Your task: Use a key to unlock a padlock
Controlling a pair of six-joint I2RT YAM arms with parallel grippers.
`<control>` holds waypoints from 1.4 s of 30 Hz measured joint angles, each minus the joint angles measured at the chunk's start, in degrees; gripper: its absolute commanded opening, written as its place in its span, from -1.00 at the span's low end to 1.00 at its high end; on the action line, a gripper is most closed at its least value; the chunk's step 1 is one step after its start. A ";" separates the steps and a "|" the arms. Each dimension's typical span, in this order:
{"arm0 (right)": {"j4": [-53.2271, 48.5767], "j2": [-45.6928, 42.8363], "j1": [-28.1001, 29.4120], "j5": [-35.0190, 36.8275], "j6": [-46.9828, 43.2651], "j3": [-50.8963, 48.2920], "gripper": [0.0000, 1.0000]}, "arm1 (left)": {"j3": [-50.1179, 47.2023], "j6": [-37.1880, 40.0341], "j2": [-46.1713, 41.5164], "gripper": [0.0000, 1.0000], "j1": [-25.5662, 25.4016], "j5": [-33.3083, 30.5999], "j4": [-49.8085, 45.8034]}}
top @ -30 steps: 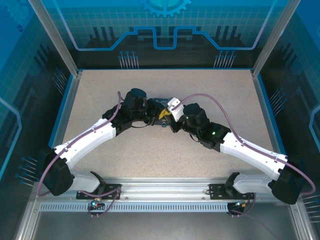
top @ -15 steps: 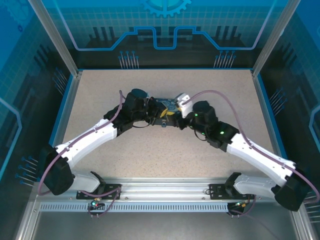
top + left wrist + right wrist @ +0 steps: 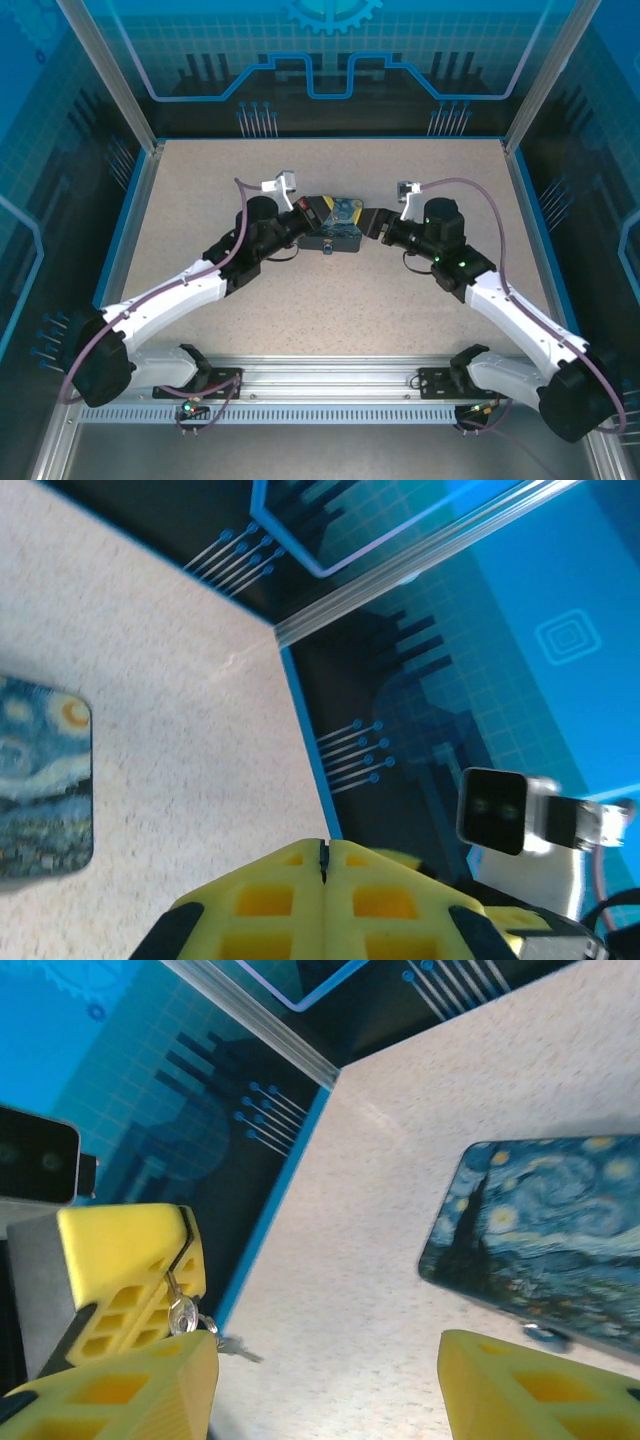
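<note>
Left gripper: clenched, pads flat together, pinching the wire ring of the key. From above it sits at the box's left end.
Right gripper: released, 2 yellow fingers well apart, nothing between them. From above it is just right of the box.
Key: hangs on the ring just under the left pads, off the table, over the box. A 2nd silvery bit is beside it, can't tell what.
Box: swirl print, flat on the mid table, between the 2 grippers.
Padlock: can't pick it out for sure. A small dark bit touches the box's near edge, too small to tell.
Key handling: judged light, thin, stiff, slick metal. It hangs loose on the ring, so it probably swings and twists when the arm moves.
Key hold: pinch the flat head across its 2 faces and leave the blade free. A grip on the ring alone gives no control of the blade angle.
Padlock handling: judged small, dense, hard and smooth. It likely slides on the table if pushed.
Padlock hold: clamp the body on its 2 flat sides, keyhole end clear.
Risk: the key slips or rotates in the soft pads.
</note>
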 measured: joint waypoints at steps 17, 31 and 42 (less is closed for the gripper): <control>26.23 9.25 1.20 -3.04 22.05 -3.19 0.01 | -8.15 4.50 5.66 -1.00 -1.22 -5.29 28.68; 33.59 11.65 2.45 -3.48 23.74 -3.19 -0.20 | -8.52 0.24 8.33 -1.00 -1.68 -8.48 32.81; 35.95 14.38 2.45 -4.48 24.37 -3.19 -0.30 | -8.52 -2.05 9.79 -1.00 -1.86 -9.03 34.53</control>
